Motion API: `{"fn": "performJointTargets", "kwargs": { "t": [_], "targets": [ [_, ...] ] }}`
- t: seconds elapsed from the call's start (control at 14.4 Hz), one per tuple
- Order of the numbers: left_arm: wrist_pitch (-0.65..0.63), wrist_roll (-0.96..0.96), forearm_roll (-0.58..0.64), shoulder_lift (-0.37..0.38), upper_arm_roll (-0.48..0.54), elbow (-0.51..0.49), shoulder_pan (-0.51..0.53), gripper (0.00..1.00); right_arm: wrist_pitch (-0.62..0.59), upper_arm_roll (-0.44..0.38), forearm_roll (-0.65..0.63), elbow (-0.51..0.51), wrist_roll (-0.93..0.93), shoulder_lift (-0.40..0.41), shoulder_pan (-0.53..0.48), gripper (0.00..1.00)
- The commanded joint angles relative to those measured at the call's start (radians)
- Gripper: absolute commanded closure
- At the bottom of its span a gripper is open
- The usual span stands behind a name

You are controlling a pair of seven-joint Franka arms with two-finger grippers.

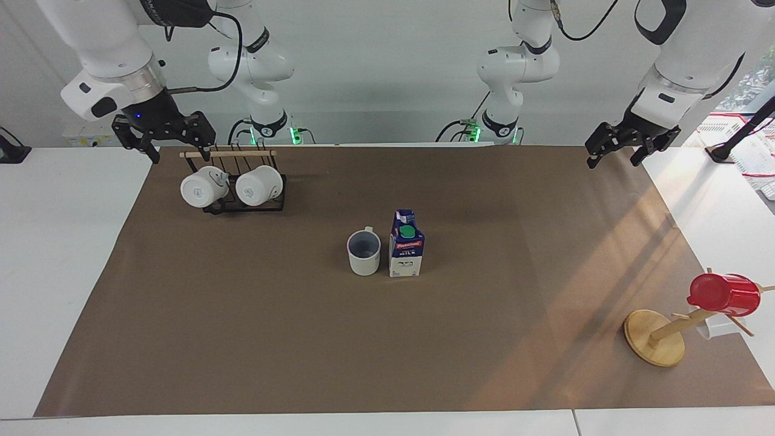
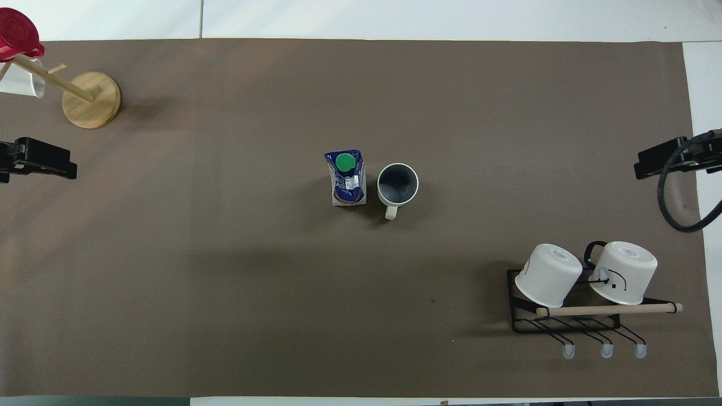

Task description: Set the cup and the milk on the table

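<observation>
The off-white cup (image 1: 364, 252) with a grey-blue inside stands upright on the brown paper of the table (image 1: 242, 327), near its middle. The milk carton (image 1: 405, 243) stands upright beside it, toward the left arm's end, almost touching. In the overhead view the cup (image 2: 397, 184) has its handle toward the robots and the milk (image 2: 348, 179) shows its green cap. My left gripper (image 1: 613, 162) is open and empty, in the air over the paper's edge at its end (image 2: 56, 166). My right gripper (image 1: 180, 155) is open and empty, above the mug rack's end (image 2: 654, 163).
A black wire rack (image 1: 242, 206) with two white mugs on their sides stands near the right arm. A wooden mug tree (image 1: 657, 339) holding a glossy red cup (image 1: 723, 295) stands at the left arm's end, farther from the robots.
</observation>
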State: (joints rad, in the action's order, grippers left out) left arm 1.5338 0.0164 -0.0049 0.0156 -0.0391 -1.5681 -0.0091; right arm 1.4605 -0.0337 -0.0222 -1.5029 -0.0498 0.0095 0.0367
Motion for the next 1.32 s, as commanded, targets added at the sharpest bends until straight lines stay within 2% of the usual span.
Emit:
{"fn": "performJointTargets", "kwargs": {
  "t": [0.0,1.25],
  "targets": [
    [0.012,-0.018,-0.02,0.026,0.004,-0.029,-0.003,0.0,0.012,0.003,0.004,-0.019,-0.009,-0.016,-0.003,0.0],
    [0.006,-0.007,-0.02,0.026,0.004,-0.027,0.012,0.0,0.012,0.003,0.004,-0.019,-0.009,-0.016,-0.003,0.0]
  ]
}}
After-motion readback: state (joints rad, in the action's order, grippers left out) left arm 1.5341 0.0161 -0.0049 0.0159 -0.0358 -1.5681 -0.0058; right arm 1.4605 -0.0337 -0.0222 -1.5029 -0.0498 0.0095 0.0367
